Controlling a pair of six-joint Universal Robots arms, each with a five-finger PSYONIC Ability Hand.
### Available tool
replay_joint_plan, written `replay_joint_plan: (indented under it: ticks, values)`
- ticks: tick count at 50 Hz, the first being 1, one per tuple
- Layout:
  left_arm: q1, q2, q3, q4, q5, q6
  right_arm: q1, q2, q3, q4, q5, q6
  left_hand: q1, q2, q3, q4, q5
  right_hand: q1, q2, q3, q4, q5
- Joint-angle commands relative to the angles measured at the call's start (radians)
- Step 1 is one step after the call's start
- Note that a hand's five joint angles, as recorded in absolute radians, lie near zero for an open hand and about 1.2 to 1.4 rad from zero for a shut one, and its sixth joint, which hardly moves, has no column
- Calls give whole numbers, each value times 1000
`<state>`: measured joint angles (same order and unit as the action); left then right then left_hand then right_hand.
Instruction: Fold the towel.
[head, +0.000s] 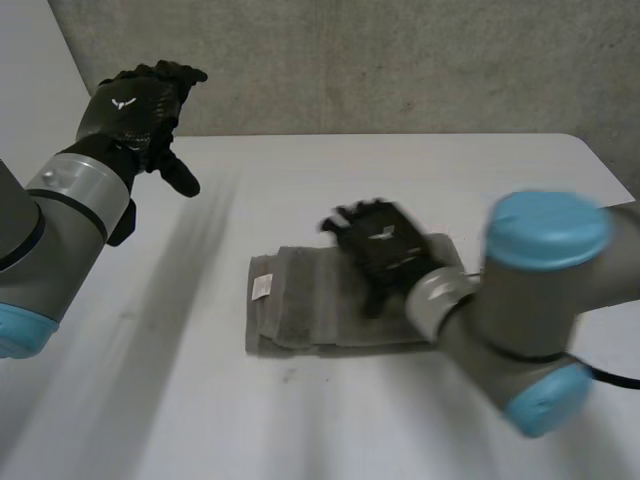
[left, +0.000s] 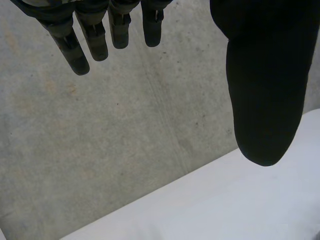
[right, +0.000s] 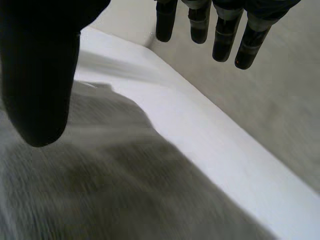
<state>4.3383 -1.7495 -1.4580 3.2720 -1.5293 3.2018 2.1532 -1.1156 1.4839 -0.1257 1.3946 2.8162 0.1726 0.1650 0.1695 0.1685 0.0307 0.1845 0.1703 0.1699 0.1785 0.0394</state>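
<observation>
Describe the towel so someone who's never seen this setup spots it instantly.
On the white table, look to the middle, just ahead of the robot's right arm. The towel lies flat there, a folded grey rectangle with the right hand over its right end. Its grey pile and a small white label near its left edge mark it out.

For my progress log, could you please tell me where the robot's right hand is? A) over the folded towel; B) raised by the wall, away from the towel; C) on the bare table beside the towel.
A: the right hand is over the folded grey towel, its fingers straight and holding nothing.
</observation>
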Motion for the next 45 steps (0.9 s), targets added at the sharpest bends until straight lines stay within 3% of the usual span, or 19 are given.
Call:
replay_joint_plan:
  ticks: [1, 5, 8, 10, 11, 13, 14, 15, 26, 31, 36, 41, 45]
  values:
    - [-22, -13, 1, 0, 0, 1, -174, -69, 153, 49, -8, 66, 2, 10, 5, 6, -31, -10, 4, 5, -4, -39]
    - [-32, -16, -1, 0, 1, 1, -250, -70, 233, 38, -17, 55, 2, 10, 5, 6, -31, -10, 4, 5, -4, -39]
    - [-32, -21, -1, 1, 0, 1, -294, -69, 294, 1, -37, 26, 2, 10, 5, 6, -31, 197, 211, 212, 203, 168]
    - [-34, -22, -1, 1, 1, 3, -321, -64, 338, -53, -55, 6, 2, 10, 5, 6, -31, 474, 489, 489, 480, 445]
    - [-34, -22, -1, 1, 1, 3, -322, -64, 338, -54, -55, 6, 2, 10, 5, 6, -31, 476, 490, 491, 482, 446]
    - [-32, -24, -1, 1, 1, 3, -346, -58, 363, -133, -69, -3, 2, 10, 5, 6, -31, 931, 946, 946, 937, 902]
    - [-34, -24, -2, 1, 1, 3, -346, -58, 363, -134, -69, -3, 2, 10, 5, 6, -31, 934, 948, 949, 940, 904]
    - [-34, -24, -1, 1, 0, 3, -352, -56, 366, -179, -66, -4, 2, 10, 5, 6, -31, 1209, 1223, 1224, 1215, 1180]
    - [-34, -16, -1, 1, 0, 1, -303, -70, 226, -262, -49, -90, 2, 10, 5, 6, -31, 1212, 1226, 1226, 1218, 1182]
    - [-32, -10, -1, 1, 0, 3, -8, -3, 64, -252, -49, -193, 2, 10, 5, 6, -31, 1212, 1226, 1226, 1218, 1182]
    - [-32, -8, 1, 0, -2, 3, 152, 110, -34, -206, -71, -263, 2, 10, 5, 6, -31, 1212, 1226, 1226, 1218, 1182]
    - [-29, -8, 2, 1, -2, 3, 224, 175, -67, -189, -89, -296, 2, 10, 5, 6, -31, 1212, 1226, 1226, 1218, 1182]
    - [-28, -8, 2, 1, -2, 3, 254, 218, -53, -172, -173, -316, 2, 10, 5, 6, -31, 1212, 1226, 1226, 1218, 1182]
